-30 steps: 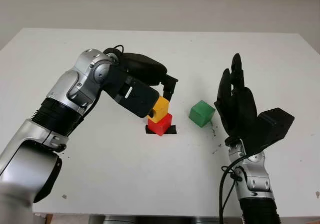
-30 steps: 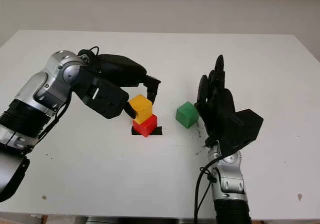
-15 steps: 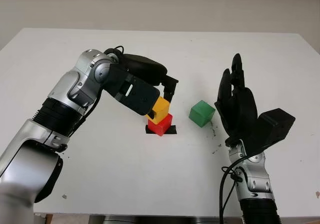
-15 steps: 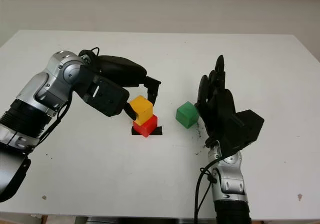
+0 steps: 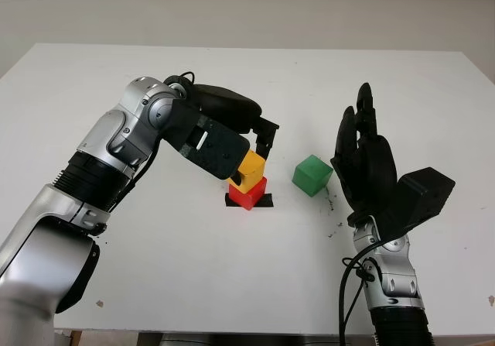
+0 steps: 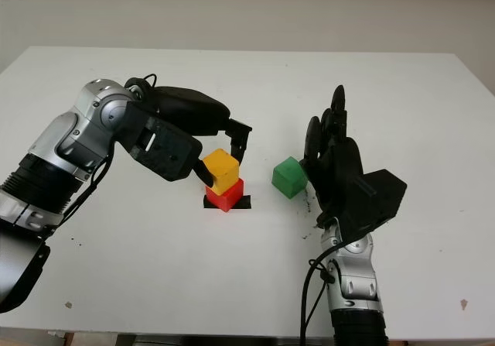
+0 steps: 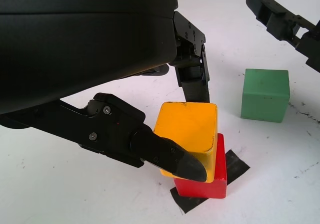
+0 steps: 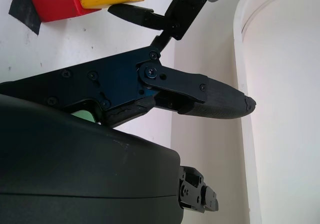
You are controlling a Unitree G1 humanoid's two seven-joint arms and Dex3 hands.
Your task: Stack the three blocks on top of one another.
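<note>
The red block (image 5: 247, 195) sits on a black tape mark (image 5: 267, 200) at the table's middle. On top of it lies the yellow block (image 5: 250, 165), a little askew. My left hand (image 5: 252, 157) is shut on the yellow block: in the left wrist view one fingertip (image 7: 172, 156) presses its near face and another finger (image 7: 192, 81) stands against its far side. The green block (image 5: 312, 175) lies on the table to the right of the stack. Beside it, my right hand (image 5: 363, 160) is held upright above the table, open.
The white table (image 5: 155, 268) runs wide on all sides, with its far edge against a pale wall. A few dark specks (image 5: 334, 203) mark the surface near the green block.
My left hand has shifted slightly right with the yellow block, which now sits more squarely over the red one. The right hand and green block have not moved.
</note>
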